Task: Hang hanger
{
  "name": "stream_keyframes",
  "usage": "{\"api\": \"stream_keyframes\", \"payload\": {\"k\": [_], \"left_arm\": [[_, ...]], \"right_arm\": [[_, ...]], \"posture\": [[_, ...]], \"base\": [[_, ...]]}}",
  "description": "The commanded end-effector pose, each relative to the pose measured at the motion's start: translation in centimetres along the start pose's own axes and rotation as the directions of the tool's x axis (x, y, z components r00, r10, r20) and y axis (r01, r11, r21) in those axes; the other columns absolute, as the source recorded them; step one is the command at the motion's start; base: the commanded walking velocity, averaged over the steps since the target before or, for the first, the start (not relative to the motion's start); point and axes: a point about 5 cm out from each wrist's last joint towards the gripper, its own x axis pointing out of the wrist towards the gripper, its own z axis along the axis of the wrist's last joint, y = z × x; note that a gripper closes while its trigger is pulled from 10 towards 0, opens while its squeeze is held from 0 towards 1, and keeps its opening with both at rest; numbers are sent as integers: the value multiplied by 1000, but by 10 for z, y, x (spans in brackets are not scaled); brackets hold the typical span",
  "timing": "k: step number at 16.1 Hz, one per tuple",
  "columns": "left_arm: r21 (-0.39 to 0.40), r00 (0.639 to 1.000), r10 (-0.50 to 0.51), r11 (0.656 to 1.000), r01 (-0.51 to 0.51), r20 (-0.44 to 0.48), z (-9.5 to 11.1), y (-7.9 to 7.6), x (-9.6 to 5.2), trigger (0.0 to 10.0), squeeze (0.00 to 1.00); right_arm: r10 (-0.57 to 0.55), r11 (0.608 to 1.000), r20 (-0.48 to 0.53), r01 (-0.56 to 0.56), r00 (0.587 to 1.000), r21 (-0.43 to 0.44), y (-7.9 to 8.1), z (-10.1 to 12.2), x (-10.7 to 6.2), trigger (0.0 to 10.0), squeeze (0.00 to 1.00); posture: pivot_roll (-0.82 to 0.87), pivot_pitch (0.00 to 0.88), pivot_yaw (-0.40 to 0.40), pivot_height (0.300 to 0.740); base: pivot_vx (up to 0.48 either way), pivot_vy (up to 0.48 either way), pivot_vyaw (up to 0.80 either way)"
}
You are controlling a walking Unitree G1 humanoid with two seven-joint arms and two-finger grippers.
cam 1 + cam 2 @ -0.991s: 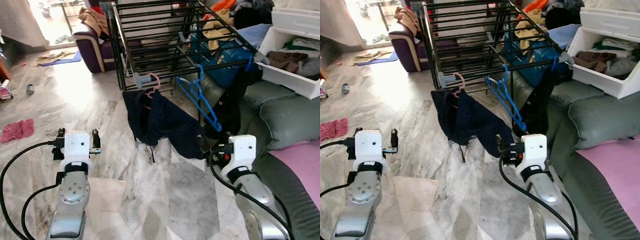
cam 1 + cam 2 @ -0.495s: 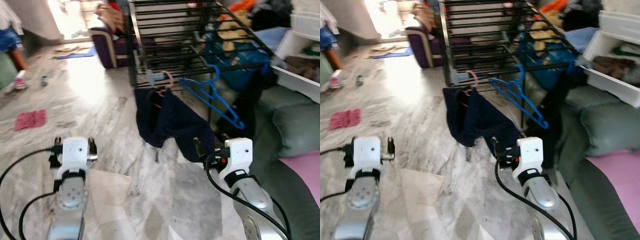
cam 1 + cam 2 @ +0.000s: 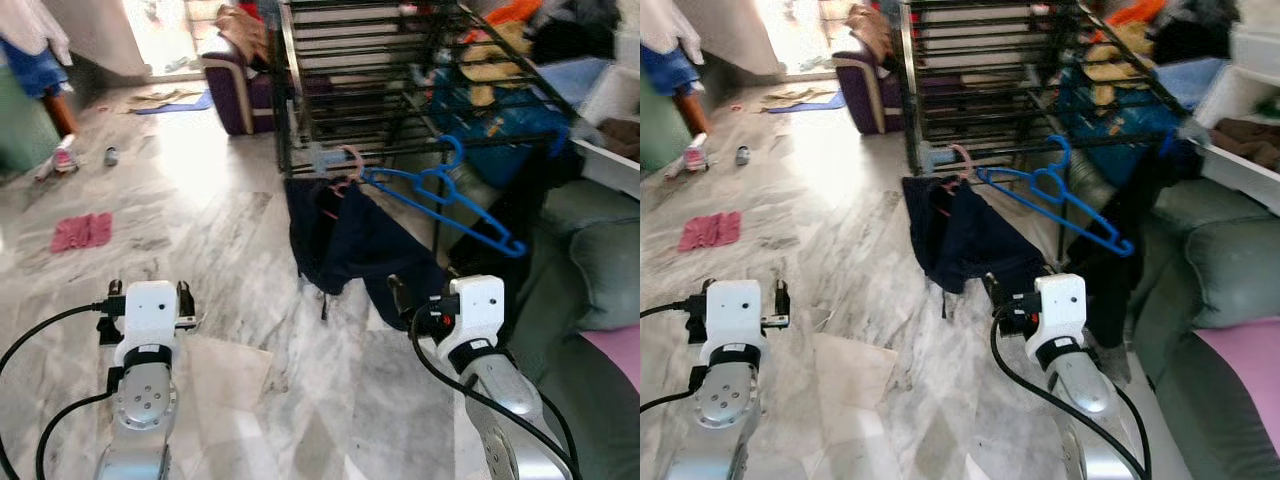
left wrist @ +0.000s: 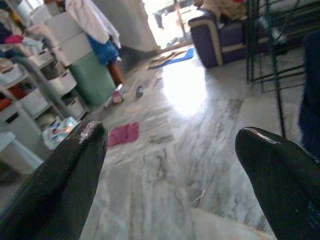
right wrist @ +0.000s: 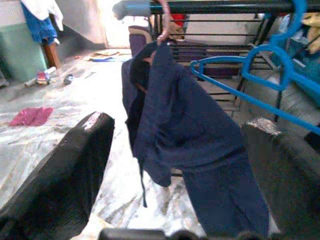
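Note:
A blue hanger (image 3: 455, 203) hangs empty by its hook from the front rail of the black drying rack (image 3: 380, 75), tilted down to the right. Beside it on the same rail, a pink hanger (image 3: 347, 164) carries a dark navy garment (image 3: 350, 240). My right gripper (image 5: 179, 125) is open and holds nothing, low in front of that garment and below the blue hanger (image 5: 260, 75). My left gripper (image 4: 174, 134) is open too, out over the marble floor to the left, far from the rack.
White and blue clothes hang at the far left near a green bin (image 4: 92, 75). A red cloth (image 3: 80, 230) lies on the floor. A purple sofa (image 3: 235, 90) sits behind the rack. Grey-green cushions (image 3: 600, 260) and a white bin (image 3: 615, 115) crowd the right.
The camera has shifted, so the rack sits further right and hanging clothes have come into view at the left. The blue hanger has swung to a flatter tilt. Both grippers stay open.

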Motion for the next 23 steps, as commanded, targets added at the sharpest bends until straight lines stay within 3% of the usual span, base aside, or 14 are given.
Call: {"api": "stream_keyframes", "payload": {"k": [1,9,13,17,20,21,22,23], "left_arm": [[13,1000,16,1000,-16,8,3,4,1,10000,0],[1,1000,24,1000,-24,-11,2,4,2,10000,0],[-18,1000,-6,1000,5,-31,-8,5,-6,10000,0],[-14,999,-13,1000,12,-32,-16,15,-22,10000,0],[-107,991,-130,986,126,-34,-24,9,-33,10000,0],[-181,983,-181,968,174,-22,-23,4,-32,10000,0],[-195,980,-198,962,193,-4,-19,1,-30,10000,0],[-272,966,-256,927,257,40,-9,-7,-28,10000,0]], "right_arm": [[8,1000,17,-8,1000,-5,3,3,3,10000,0],[39,999,31,-38,999,-29,4,4,7,10000,0],[45,999,39,-44,998,-23,4,5,10,10000,0],[26,999,25,-25,999,-28,-3,1,3,10000,0],[-92,996,0,92,996,-10,-11,-5,-2,10000,0],[-103,995,-3,103,995,-12,-11,-5,-1,10000,0],[-99,995,-1,99,995,-16,-11,-4,0,10000,0],[-86,996,2,86,996,-10,-9,-4,1,10000,0]], "posture": [[68,0,17,740],[72,0,8,740],[81,0,-11,740],[134,0,-57,740],[127,0,-56,740],[119,0,-54,740],[109,0,-51,740],[104,0,-50,740]], "base": [[0,0,800],[0,0,800],[0,0,734],[0,0,0],[0,0,0],[0,0,0],[0,0,0],[0,0,0]]}}
